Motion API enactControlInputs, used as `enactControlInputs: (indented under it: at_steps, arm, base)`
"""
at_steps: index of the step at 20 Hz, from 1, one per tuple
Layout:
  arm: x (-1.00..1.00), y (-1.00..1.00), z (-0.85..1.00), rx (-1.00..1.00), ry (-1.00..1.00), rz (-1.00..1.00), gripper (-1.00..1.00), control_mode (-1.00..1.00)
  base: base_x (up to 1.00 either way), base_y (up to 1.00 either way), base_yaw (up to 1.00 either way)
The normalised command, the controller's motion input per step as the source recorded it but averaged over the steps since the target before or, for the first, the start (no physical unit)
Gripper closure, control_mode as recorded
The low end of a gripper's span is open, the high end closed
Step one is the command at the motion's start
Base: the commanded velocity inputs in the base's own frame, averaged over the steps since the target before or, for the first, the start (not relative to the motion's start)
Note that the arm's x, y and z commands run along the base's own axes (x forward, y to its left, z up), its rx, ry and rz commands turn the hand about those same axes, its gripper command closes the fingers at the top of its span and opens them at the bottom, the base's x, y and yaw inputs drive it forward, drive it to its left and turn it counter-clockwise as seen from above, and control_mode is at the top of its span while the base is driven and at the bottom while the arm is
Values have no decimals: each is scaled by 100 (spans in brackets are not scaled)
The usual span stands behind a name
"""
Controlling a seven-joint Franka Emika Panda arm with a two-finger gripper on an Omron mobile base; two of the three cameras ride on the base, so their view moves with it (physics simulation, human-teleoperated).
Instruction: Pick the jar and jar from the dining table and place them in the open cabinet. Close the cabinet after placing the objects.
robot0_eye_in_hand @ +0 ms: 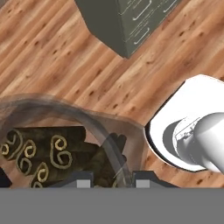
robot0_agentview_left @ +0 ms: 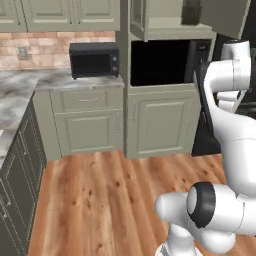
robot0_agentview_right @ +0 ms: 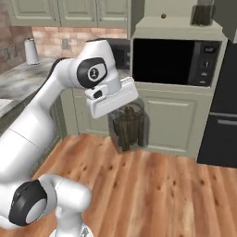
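Note:
My gripper [robot0_agentview_right: 125, 112] is shut on a clear glass jar [robot0_agentview_right: 127, 129] with dark brown sticks in it. It hangs over the wood floor in front of the lower cabinets. From above, the jar [robot0_eye_in_hand: 52, 148] shows rolled stick ends, with my gripper [robot0_eye_in_hand: 114, 180] clamped on its rim. A second jar [robot0_agentview_right: 202, 15] stands on the shelf of the open sage-green cabinet [robot0_agentview_right: 176, 23] above the built-in microwave. This jar [robot0_agentview_left: 191, 12] sits beside the swung-out door [robot0_agentview_left: 225, 17]. A sage-green drawer block [robot0_eye_in_hand: 127, 22] lies on the floor side; I cannot tell if it is the dining table.
A black microwave [robot0_agentview_left: 94, 59] sits on the marble counter [robot0_agentview_left: 20, 85] by the brick wall. A black built-in microwave [robot0_agentview_right: 173, 61] fills the niche under the open cabinet. A dark appliance [robot0_agentview_right: 222, 106] stands at the right. The robot's white base [robot0_eye_in_hand: 197, 127] is close to the jar.

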Motion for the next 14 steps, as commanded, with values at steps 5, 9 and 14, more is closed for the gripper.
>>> enactControlInputs:
  at_steps: [5,9,14]
  arm:
    - [0,0,0,0,0,0,100,100]
    - [0,0,0,0,0,0,100,100]
    - [0,0,0,0,0,0,100,100]
  base:
    - [96,-24,25]
    - [75,-45,22]
    - [57,-64,18]
